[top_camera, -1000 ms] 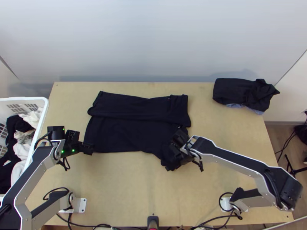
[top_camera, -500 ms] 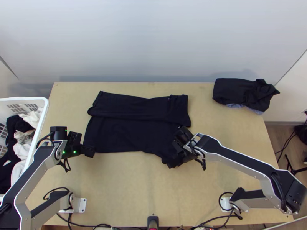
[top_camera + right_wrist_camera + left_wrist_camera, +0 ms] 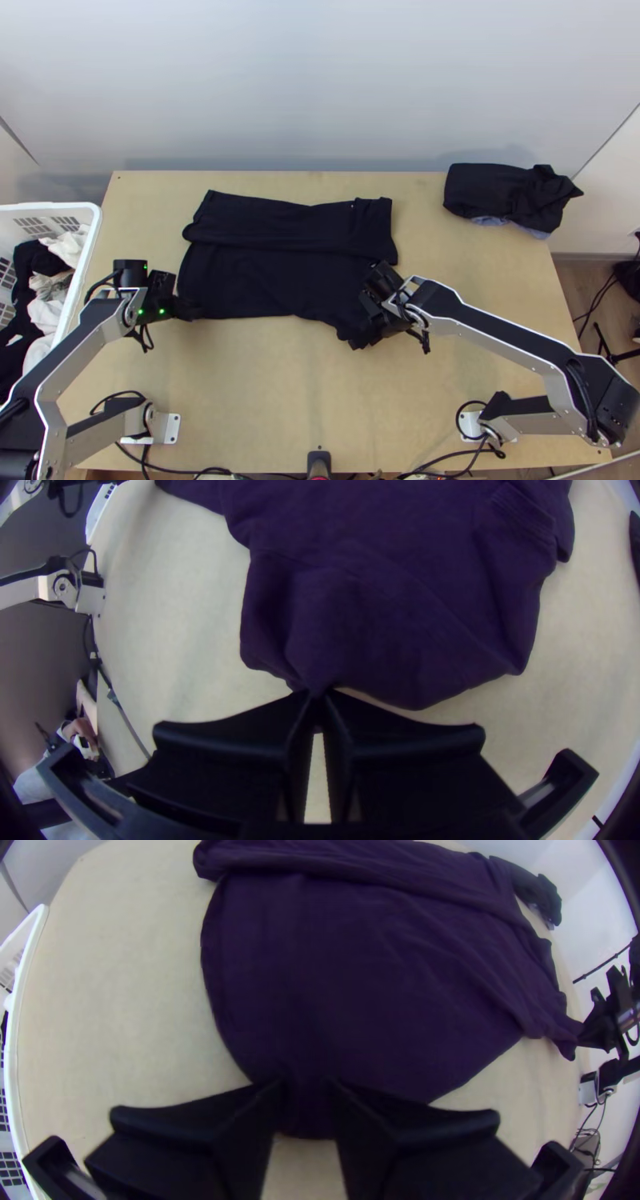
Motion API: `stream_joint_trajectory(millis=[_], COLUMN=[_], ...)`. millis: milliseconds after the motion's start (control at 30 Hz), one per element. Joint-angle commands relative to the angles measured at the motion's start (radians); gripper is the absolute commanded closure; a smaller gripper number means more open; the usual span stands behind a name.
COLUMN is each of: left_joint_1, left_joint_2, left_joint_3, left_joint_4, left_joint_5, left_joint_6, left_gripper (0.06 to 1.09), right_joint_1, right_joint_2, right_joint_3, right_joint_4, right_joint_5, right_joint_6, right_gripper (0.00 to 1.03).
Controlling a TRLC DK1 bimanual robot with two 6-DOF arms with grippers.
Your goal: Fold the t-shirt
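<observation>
Desk: the light wooden desk [image 3: 264,384] carries the black, soft-knit t-shirt [image 3: 264,284], which lies mostly flat across its left and middle part.
Far band: along the far side, a strip of the t-shirt lies doubled over the rest, running nearly its whole width; the part nearer me is smooth, with a few soft creases.
Near left corner: my left pincer [image 3: 193,309], with its wide flat black fingers [image 3: 220,1120], is low over this corner. I have it narrow, a gap between the tips, and dark cloth sits in that gap; whether the cloth is pinched, I cannot tell.
Near right end: my right pincer [image 3: 370,312] has its black fingers [image 3: 253,737] together at the tips, holding a small gathered bit of the t-shirt's edge. Around the tips the cloth puckers; beyond, it spreads out loosely over the desk.
Far right corner: a dark folded cloth bundle [image 3: 496,188] lies near the desk's corner, well apart from the t-shirt, with blue-grey cloth [image 3: 536,233] peeking from beneath its nearer side.
Left side: a white plastic basket [image 3: 91,232] with slotted walls stands at the desk's left edge, holding jumbled black clothes [image 3: 30,268] and white clothes [image 3: 48,314].
</observation>
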Motion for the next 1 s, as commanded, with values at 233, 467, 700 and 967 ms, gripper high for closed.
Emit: stream_joint_trajectory(millis=[233, 467, 700, 967], left_joint_1=[0.014, 0.014, 0.001, -0.026], left_joint_2=[-0.037, -0.011, 0.124, 0.257], left_joint_3=[0.143, 0.309, 0.471, 0.634], left_joint_4=[-0.032, -0.07, -0.089, -0.069], left_joint_5=[-0.02, -0.019, -0.017, -0.02], left_joint_6=[-0.041, -0.098, -0.15, -0.175], left_gripper=[1.05, 1.05, 1.05, 1.05], right_joint_1=[-0.165, -0.296, -0.342, -0.374], right_joint_2=[-0.046, -0.064, 0.017, 0.086], right_joint_3=[0.07, 0.237, 0.358, 0.396], right_joint_4=[-0.007, -0.019, 0.009, 0.069], right_joint_5=[-0.001, -0.001, 0.0, 0.029], right_joint_6=[0.005, 0.006, 0.014, 0.014], right_gripper=[0.95, 0.95, 0.95, 0.95])
